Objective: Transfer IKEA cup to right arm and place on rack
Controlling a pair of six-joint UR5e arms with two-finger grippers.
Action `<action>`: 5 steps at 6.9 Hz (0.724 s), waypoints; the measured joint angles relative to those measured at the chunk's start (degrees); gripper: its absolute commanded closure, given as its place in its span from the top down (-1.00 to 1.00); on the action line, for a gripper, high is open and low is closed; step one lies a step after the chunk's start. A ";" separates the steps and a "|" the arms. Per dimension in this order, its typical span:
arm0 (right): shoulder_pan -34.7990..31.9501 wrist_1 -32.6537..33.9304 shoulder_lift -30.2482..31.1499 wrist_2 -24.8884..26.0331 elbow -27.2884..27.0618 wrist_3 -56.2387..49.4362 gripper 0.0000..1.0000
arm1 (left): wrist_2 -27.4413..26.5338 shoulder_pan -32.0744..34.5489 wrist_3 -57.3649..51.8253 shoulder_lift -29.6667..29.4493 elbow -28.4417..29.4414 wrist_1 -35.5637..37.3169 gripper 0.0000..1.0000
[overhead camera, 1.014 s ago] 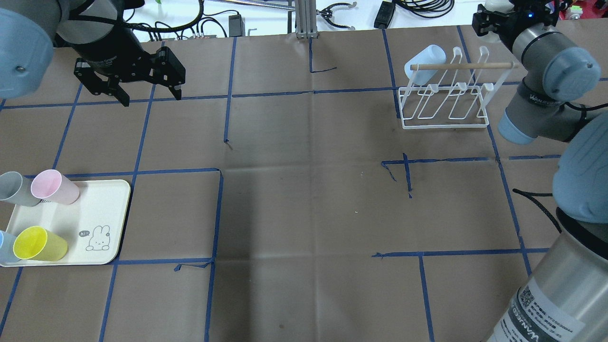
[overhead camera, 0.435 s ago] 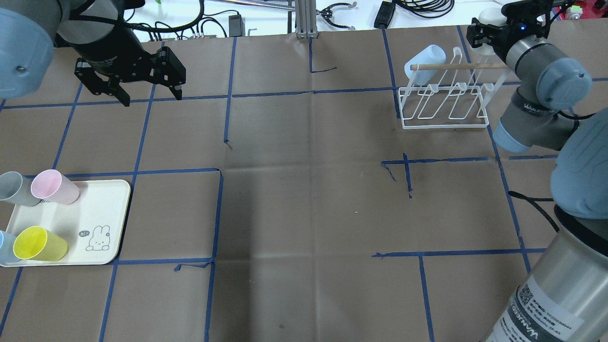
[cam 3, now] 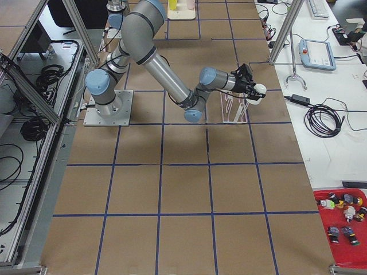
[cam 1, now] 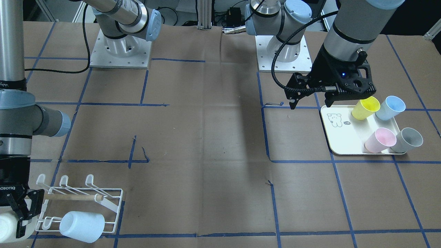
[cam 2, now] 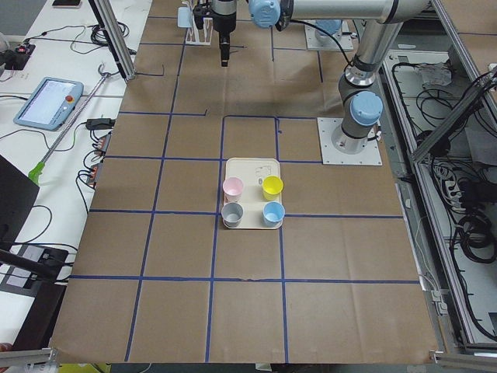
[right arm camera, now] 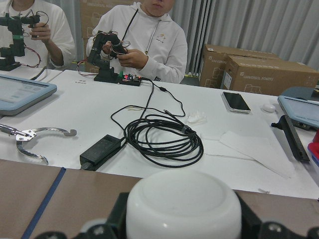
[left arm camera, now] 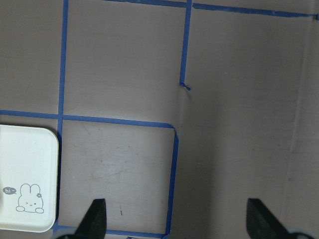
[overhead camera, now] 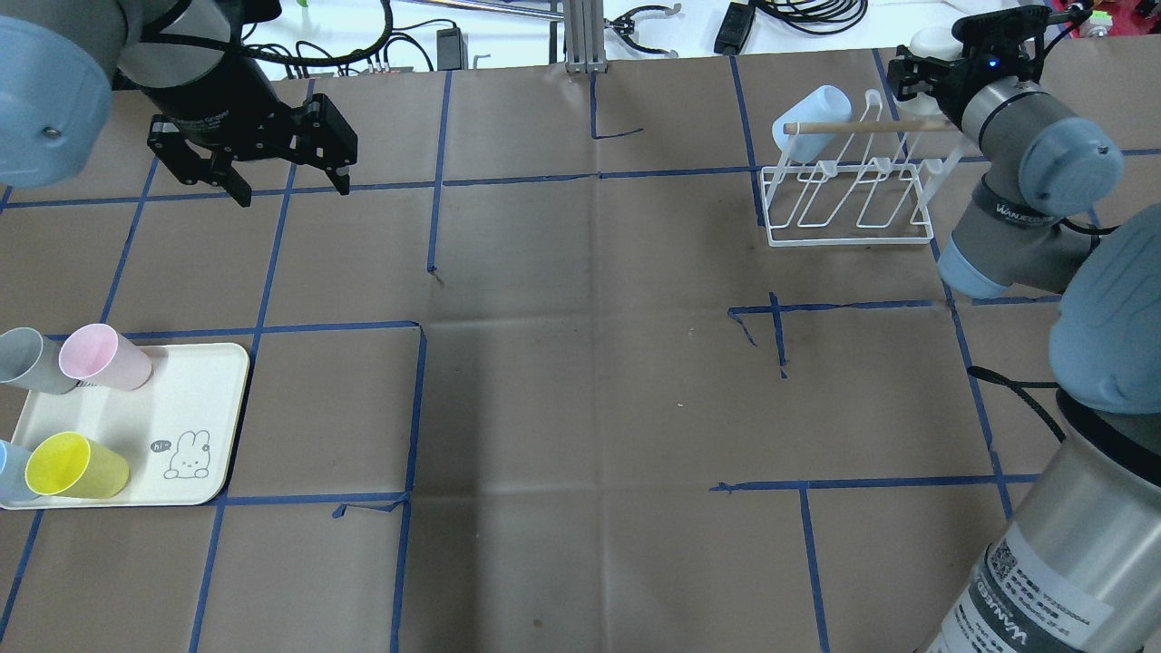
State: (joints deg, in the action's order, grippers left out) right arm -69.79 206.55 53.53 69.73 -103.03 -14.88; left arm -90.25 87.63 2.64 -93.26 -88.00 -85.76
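- I had the right tool (overhead camera: 927, 56) clamped on a white cup (right arm camera: 183, 204) at the counter's far right corner.
- Rack (overhead camera: 848, 238) sat just beside it, a bit toward the near edge, free prongs closest.
- Left tool (overhead camera: 286, 181) hung wide open, empty.

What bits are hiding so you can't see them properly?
Overhead: the blue cup on the tray is cut off by the left edge.
Right wrist: the white cup sits at the bottom edge, which cuts off its lower part.
Left exterior: the rack is far off, too small for detail.
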 measured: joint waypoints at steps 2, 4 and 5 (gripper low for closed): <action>0.00 -0.41 0.29 0.19 -0.66 0.01 0.98 | 0.01 0.00 0.00 -0.08 -0.37 0.59 0.99; 0.01 -0.54 0.67 0.30 -0.70 0.17 0.98 | 0.07 0.00 0.00 -0.08 -0.50 0.73 0.99; 0.05 -0.59 0.85 0.36 -0.70 0.30 0.98 | 0.07 0.00 0.02 -0.11 -0.55 0.76 0.99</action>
State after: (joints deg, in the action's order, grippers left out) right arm -69.73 205.96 54.37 70.10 -103.72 -14.58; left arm -90.18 87.63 2.66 -93.37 -88.55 -85.00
